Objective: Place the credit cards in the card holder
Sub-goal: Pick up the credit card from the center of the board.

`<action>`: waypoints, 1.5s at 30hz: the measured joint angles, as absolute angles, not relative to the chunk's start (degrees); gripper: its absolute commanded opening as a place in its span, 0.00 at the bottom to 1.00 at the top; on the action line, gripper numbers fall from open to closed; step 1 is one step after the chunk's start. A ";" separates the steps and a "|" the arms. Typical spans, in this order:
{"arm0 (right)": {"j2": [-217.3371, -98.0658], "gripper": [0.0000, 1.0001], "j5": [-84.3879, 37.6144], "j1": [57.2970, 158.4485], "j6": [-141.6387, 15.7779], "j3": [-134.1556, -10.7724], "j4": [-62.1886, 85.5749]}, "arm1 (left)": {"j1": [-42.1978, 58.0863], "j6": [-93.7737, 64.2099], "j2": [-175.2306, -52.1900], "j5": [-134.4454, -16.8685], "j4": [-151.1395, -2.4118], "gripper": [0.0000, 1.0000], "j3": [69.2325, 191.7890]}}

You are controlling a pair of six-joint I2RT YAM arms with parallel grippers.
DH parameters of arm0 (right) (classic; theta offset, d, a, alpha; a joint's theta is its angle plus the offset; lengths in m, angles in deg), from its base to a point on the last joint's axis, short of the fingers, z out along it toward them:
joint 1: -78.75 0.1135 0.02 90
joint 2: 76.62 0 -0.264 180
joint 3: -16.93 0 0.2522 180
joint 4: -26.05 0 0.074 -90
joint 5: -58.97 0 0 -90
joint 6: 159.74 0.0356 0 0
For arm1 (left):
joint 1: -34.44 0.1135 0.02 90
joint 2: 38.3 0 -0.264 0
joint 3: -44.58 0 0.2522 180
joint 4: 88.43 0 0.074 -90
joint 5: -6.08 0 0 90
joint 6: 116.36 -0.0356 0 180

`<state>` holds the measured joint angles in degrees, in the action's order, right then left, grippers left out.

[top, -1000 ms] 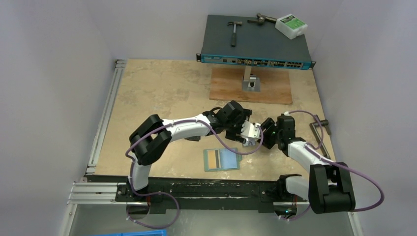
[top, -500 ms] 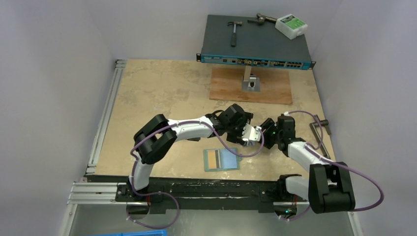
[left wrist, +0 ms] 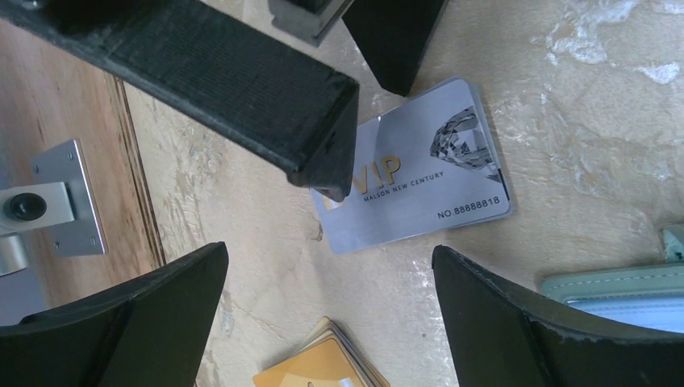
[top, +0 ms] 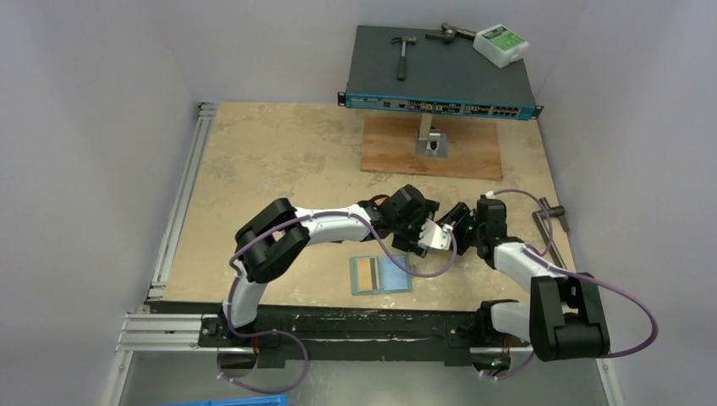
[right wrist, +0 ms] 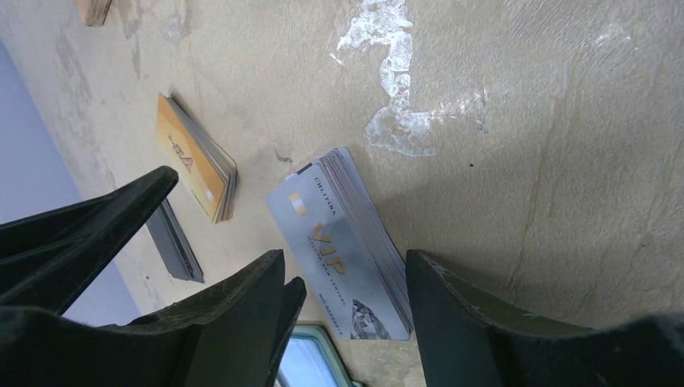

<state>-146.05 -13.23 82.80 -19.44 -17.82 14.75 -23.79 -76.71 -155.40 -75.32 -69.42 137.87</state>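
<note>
One stack of silver-grey plastic VIP cards (right wrist: 347, 242): lay flat on the beige stone-patterned counter (top: 270, 161), between the black fingers of the right gripper (right wrist: 347, 266). These stood partly apart astride it, and whether they pinched it could not be told.
One stack of orange plastic cards (right wrist: 198, 157): lay flat near the silver stack, not touching it.
One teal fold-over card holder (top: 380, 274): lay opened on the counter, just beside the stacks.
The left gripper (left wrist: 329, 251): fingers spread wide above the cards, holding nothing.
</note>
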 measured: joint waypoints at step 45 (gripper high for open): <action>-138.20 0.44 -14.84 82.69 -18.46 -13.93 10.35 | -25.54 -77.08 -161.04 -77.74 -70.84 1.00 145.43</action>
<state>-138.20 -14.84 82.69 -18.46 -13.93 10.35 -25.54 -77.08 -161.04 -77.74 -70.84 145.43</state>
